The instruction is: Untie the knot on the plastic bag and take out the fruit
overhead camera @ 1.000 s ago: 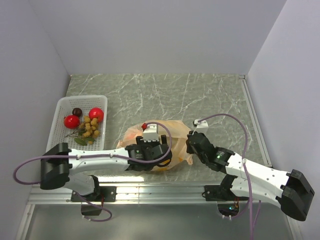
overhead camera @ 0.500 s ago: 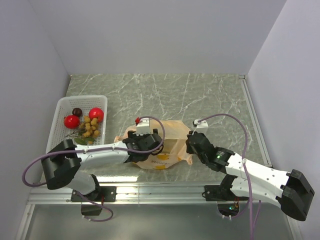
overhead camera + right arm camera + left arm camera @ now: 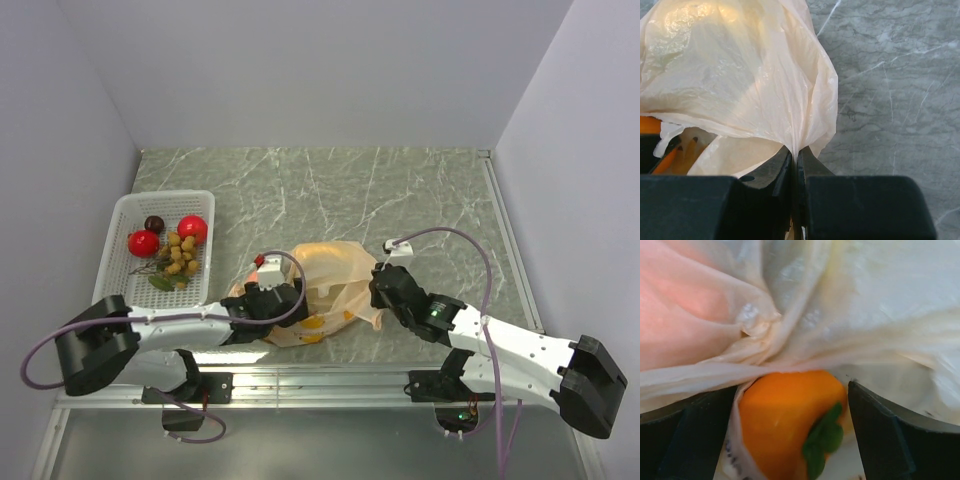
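The pale peach plastic bag [image 3: 335, 265] lies crumpled on the marble table between my arms. My left gripper [image 3: 292, 303] is at the bag's left opening. In the left wrist view it [image 3: 792, 392] is open around an orange [image 3: 785, 420] with a green leaf, thin bag plastic [image 3: 865, 315] draped over it. A small bunched twist of plastic [image 3: 757, 327] shows above; I cannot tell if it is the knot. My right gripper [image 3: 378, 290] is shut on a fold at the bag's right edge [image 3: 796, 150]. Yellow-orange shapes with dark tips [image 3: 682, 150] show under the bag [image 3: 740, 75].
A white basket [image 3: 120, 215] at the left holds two red fruits [image 3: 143, 242] [image 3: 192, 228], a dark maroon one [image 3: 153, 223] and a tan cluster [image 3: 180, 255]. White walls close in the left, back and right. A metal rail runs along the near edge.
My left gripper has pulled back to the left, from the middle of the bag to its left edge. The bag has stretched leftward and flattened. The right gripper has held its place.
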